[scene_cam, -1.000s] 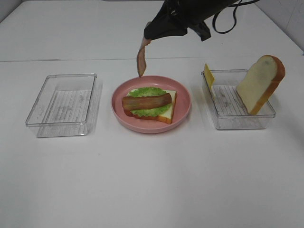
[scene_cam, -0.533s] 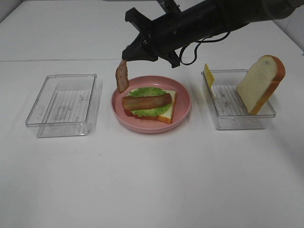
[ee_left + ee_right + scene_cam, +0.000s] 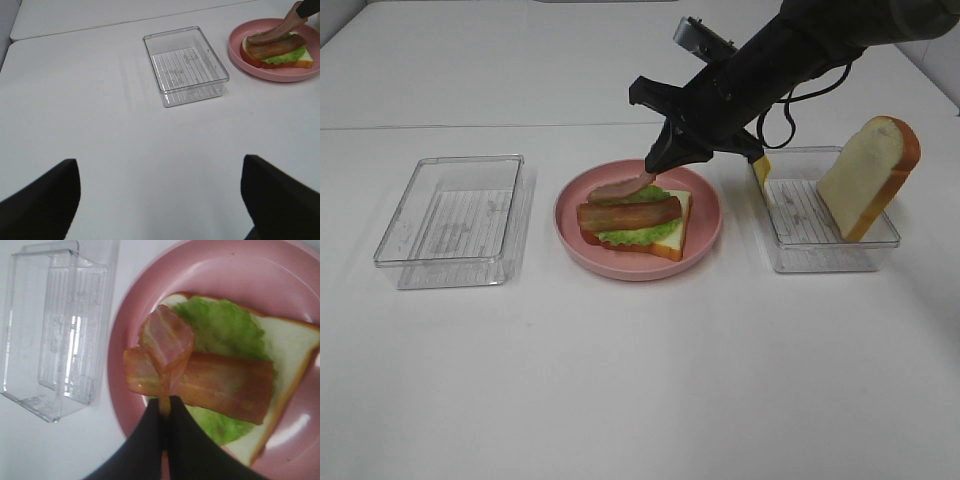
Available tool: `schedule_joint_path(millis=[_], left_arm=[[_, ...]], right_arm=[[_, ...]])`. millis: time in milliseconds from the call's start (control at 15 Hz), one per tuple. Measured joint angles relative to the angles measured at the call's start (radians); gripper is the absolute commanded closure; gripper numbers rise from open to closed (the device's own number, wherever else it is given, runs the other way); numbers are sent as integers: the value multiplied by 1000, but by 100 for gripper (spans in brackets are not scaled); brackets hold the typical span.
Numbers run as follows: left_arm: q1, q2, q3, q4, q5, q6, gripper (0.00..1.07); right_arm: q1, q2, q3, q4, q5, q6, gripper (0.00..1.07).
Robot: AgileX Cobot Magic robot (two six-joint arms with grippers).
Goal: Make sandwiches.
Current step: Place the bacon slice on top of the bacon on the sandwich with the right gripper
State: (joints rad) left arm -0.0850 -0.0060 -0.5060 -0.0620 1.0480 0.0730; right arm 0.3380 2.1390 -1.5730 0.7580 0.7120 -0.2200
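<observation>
Right end effector (image 3: 656, 170), pinching a bacon strip (image 3: 622, 187), has swung from beyond the plate's (image 3: 708, 238) far rim down over it. The strip's free end now rests on the open sandwich (image 3: 638, 225) on the plate, so letting go looks next.

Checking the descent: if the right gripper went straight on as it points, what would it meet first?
Likely the open sandwich on the pink plate; the bacon strip in the right gripper leads. Depth unclear.
</observation>
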Motion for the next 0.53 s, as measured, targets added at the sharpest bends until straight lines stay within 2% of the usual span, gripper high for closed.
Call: schedule_joint_path(millis=[67,133,267,333,533], left_arm=[[0,0,0,0,0,0,24],[0,0,0,0,0,0,24],[0,0,0,0,0,0,24],[0,0,0,0,0,0,24],[0,0,0,0,0,0,24]], right_arm=[[0,0,0,0,0,0,107],[0,0,0,-68,24,42,107],[0,0,0,-123,44,67,105],[0,0,0,-137,44,76,86],[0,0,0,-137,45,81,37]])
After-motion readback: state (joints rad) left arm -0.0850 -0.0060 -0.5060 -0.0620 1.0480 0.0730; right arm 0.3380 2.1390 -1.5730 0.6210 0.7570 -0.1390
